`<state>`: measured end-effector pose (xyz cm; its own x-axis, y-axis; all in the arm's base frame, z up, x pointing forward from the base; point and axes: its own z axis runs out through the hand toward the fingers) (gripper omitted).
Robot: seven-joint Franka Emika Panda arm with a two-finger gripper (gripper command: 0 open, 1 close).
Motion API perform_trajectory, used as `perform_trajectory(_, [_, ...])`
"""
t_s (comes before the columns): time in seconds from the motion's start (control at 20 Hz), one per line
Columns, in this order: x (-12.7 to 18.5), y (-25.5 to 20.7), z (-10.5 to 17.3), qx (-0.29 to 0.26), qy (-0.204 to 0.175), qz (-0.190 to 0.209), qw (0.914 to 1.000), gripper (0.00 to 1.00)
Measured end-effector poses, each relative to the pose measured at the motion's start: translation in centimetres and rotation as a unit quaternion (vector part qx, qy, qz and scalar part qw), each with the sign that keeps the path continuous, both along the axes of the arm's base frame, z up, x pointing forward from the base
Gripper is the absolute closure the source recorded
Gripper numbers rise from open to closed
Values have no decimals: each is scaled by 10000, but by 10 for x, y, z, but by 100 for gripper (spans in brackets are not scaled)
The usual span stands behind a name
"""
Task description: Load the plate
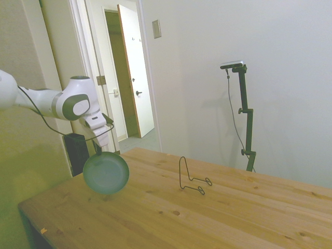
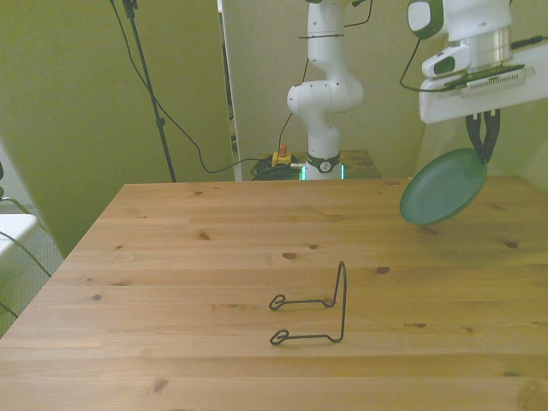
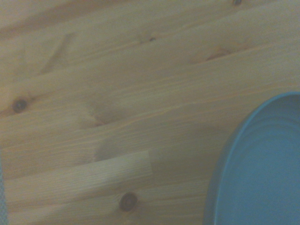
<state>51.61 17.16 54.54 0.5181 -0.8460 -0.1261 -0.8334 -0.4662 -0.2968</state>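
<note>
The gripper pinches the upper rim of the plate between its dark fingers, holding it lifted clear of the table; the plate hangs tilted, nearly on edge, at the front view's right, above the table's far part; the wire stand sits on the wood well apart from it, nearer the table's middle; the wrist view shows the plate's rim over bare wood
</note>
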Motion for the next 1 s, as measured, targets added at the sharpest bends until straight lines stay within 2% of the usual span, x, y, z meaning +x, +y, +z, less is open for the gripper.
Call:
perform_trajectory(0.2, [7,-34,44,276,-10,-12,9996,100])
perform_trajectory(0.4, [18,-88,73,455,18,-99,9989,100])
perform_trajectory(0.6, [39,-138,89,642,83,-188,9977,100])
perform_trajectory(1.0, [88,-249,103,1179,218,-443,9918,100])
